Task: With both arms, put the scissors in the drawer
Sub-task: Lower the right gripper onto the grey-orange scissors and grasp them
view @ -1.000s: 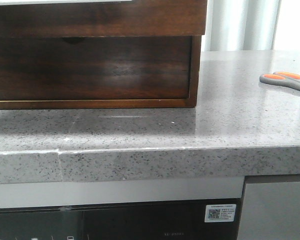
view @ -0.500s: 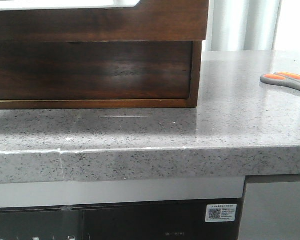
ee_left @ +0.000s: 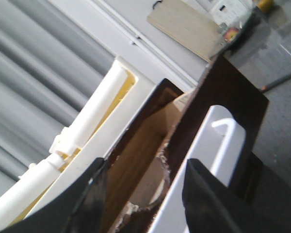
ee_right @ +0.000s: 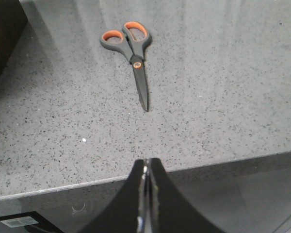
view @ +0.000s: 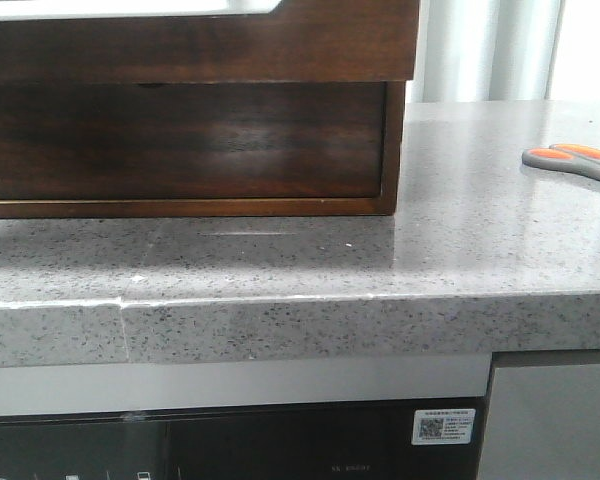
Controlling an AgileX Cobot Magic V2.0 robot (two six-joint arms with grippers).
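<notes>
Speckled grey stone countertop [view: 480,250] runs across the front view, with a dark wooden cabinet [view: 180,150] standing on it at about ten o'clock and pale curtains behind. One pair of scissors [ee_right: 131,53] lies flat on the stone at about three o'clock in the front view, well apart from the cabinet, blades shut, untouched by either arm. The drawer [view: 195,45], the upper of the cabinet's fronts, juts forward over the recess below it, and its white inner rim shows along the top, so I judge it pulled out at least part way. The left gripper [ee_left: 143,194] has its fingers spread wide, one to each side of the drawer's front edge; whether they touch the wood cannot be told. The right gripper [ee_right: 146,194] hangs over the counter edge with its fingers pressed together on nothing, the scissors lying ahead of it, blade tips toward it. By my reading, opening the drawer is largely done; picking up the scissors, carrying them over and dropping them in all remain. Count: one pair of scissors, one cabinet, one open drawer, two grippers.
</notes>
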